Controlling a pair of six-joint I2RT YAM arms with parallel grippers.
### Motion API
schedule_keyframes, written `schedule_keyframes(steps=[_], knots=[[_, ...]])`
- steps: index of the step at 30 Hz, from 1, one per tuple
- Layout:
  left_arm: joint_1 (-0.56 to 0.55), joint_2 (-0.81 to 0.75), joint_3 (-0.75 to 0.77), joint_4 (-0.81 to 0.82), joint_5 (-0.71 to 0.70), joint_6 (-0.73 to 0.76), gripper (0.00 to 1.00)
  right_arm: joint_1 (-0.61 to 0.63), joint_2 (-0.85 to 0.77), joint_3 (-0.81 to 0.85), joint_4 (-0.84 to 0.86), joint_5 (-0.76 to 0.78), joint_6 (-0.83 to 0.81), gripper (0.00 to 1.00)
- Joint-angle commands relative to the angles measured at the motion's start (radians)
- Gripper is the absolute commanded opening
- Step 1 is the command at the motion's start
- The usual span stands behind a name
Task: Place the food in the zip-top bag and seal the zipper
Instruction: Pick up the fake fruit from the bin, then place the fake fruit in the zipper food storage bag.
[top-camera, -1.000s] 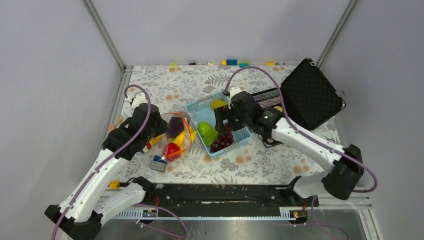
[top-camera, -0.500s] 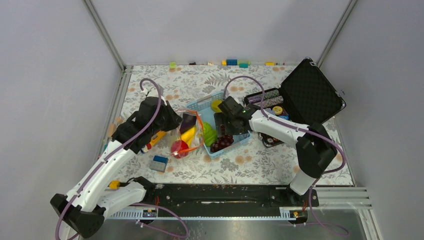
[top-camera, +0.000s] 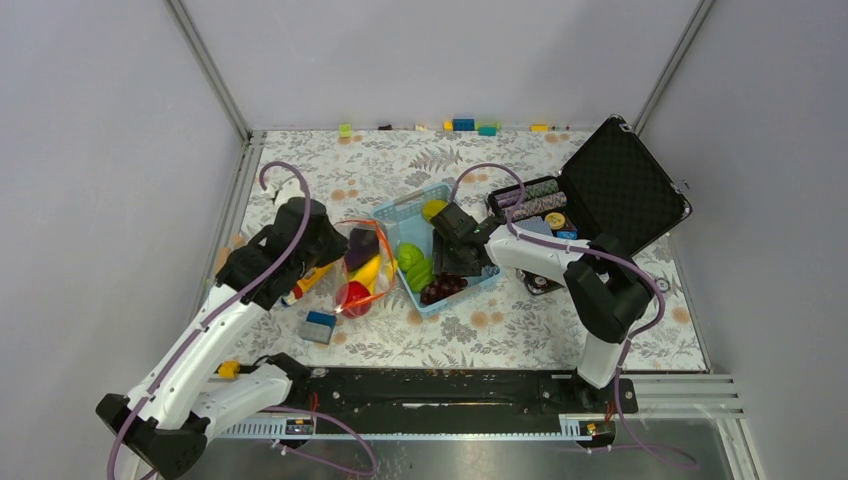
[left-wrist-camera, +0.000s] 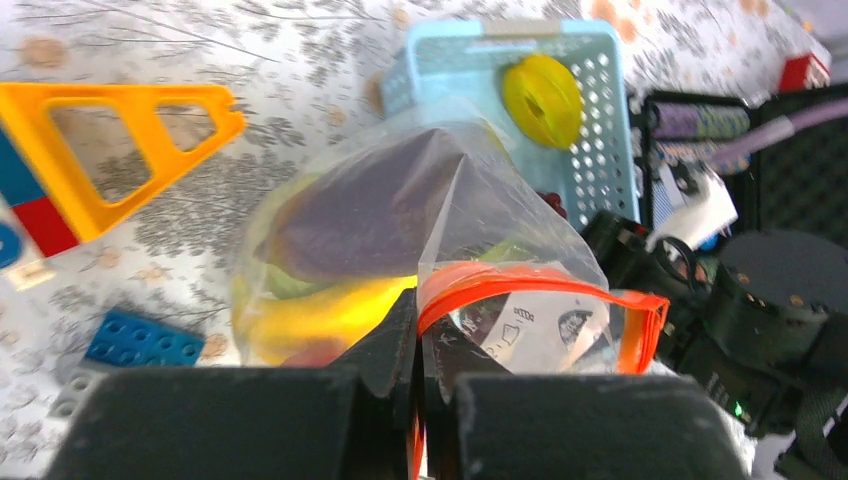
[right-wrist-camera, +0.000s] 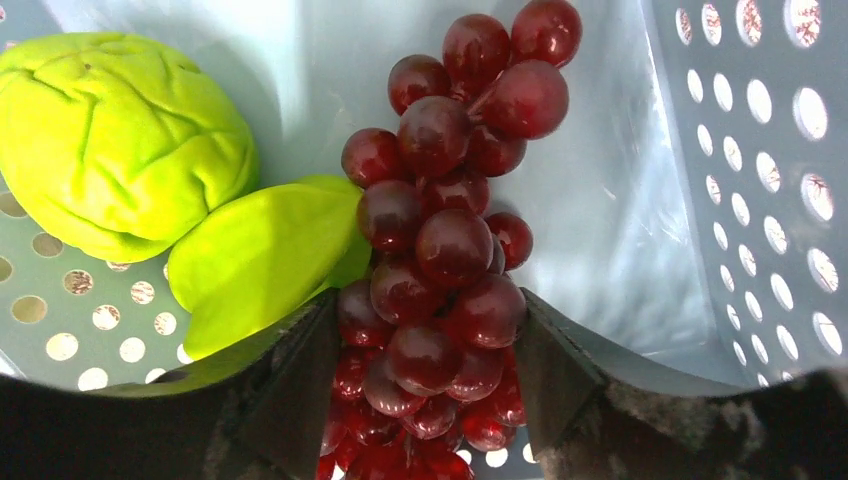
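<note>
My right fingers (right-wrist-camera: 290, 390) stand apart at the bottom of the frame, one on each side of the grapes (right-wrist-camera: 440, 250) and touching the bunch; whether they grip it I cannot tell. The grapes lie in the blue basket (right-wrist-camera: 740, 150), beside a green piece (right-wrist-camera: 260, 260) and the cabbage head (right-wrist-camera: 110, 140) at upper left. My left fingers (left-wrist-camera: 385, 345) are pinched closed on the zipper (left-wrist-camera: 540, 285), holding the zip-top bag (left-wrist-camera: 370, 200) at frame centre, with the banana (left-wrist-camera: 320, 315) inside.
</note>
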Motion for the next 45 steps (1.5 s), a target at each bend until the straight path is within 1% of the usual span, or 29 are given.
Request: schedule_keyframes(steps=[1, 3, 6, 8, 10, 12, 13, 16, 17, 20, 24, 26, 32, 35, 40, 45], knots=[[-0.002, -0.023, 0.094, -0.148, -0.228, -0.128, 0.00, -0.003, 0.007, -0.015, 0.097, 0.001, 0.039, 0.63], [-0.002, -0.025, 0.117, -0.209, -0.289, -0.163, 0.00, -0.003, 0.012, -0.015, 0.097, 0.005, 0.029, 0.61], [-0.002, -0.026, 0.153, -0.285, -0.365, -0.207, 0.00, -0.003, 0.010, -0.022, 0.098, -0.002, 0.024, 0.64], [-0.002, -0.025, 0.175, -0.303, -0.382, -0.213, 0.00, -0.003, 0.006, -0.025, 0.098, -0.009, 0.016, 0.66], [-0.001, -0.020, 0.189, -0.304, -0.386, -0.217, 0.00, -0.003, -0.003, -0.032, 0.097, -0.002, 0.003, 0.64], [-0.001, -0.004, 0.192, -0.300, -0.381, -0.221, 0.00, -0.004, -0.016, -0.042, 0.099, 0.011, -0.009, 0.54], [-0.001, 0.006, 0.189, -0.291, -0.370, -0.217, 0.00, -0.004, -0.024, -0.046, 0.099, 0.015, -0.015, 0.48], [-0.001, 0.041, 0.169, -0.227, -0.284, -0.181, 0.00, -0.004, -0.045, -0.065, 0.118, 0.014, -0.034, 0.28], [-0.001, 0.050, 0.162, -0.203, -0.256, -0.169, 0.00, -0.004, -0.055, -0.071, 0.126, 0.012, -0.039, 0.23], [-0.002, 0.066, 0.146, -0.137, -0.185, -0.136, 0.00, -0.004, -0.098, -0.082, 0.136, 0.031, -0.060, 0.14], [-0.001, 0.064, 0.119, -0.077, -0.111, -0.111, 0.00, -0.004, -0.181, -0.081, 0.136, 0.092, -0.103, 0.07], [-0.002, 0.059, 0.110, -0.075, -0.113, -0.111, 0.00, -0.004, -0.230, -0.075, 0.136, 0.121, -0.140, 0.05], [-0.002, 0.041, 0.079, -0.038, -0.084, -0.090, 0.00, -0.005, -0.394, -0.082, 0.161, 0.166, -0.225, 0.03], [-0.002, 0.032, 0.078, -0.031, -0.083, -0.075, 0.00, -0.004, -0.477, -0.084, 0.181, 0.153, -0.271, 0.02], [-0.001, 0.022, 0.065, -0.017, -0.078, -0.064, 0.00, -0.004, -0.601, -0.078, 0.238, 0.037, -0.306, 0.00], [-0.002, 0.016, 0.043, 0.001, -0.052, -0.061, 0.00, -0.004, -0.650, -0.057, 0.339, -0.179, -0.249, 0.00]])
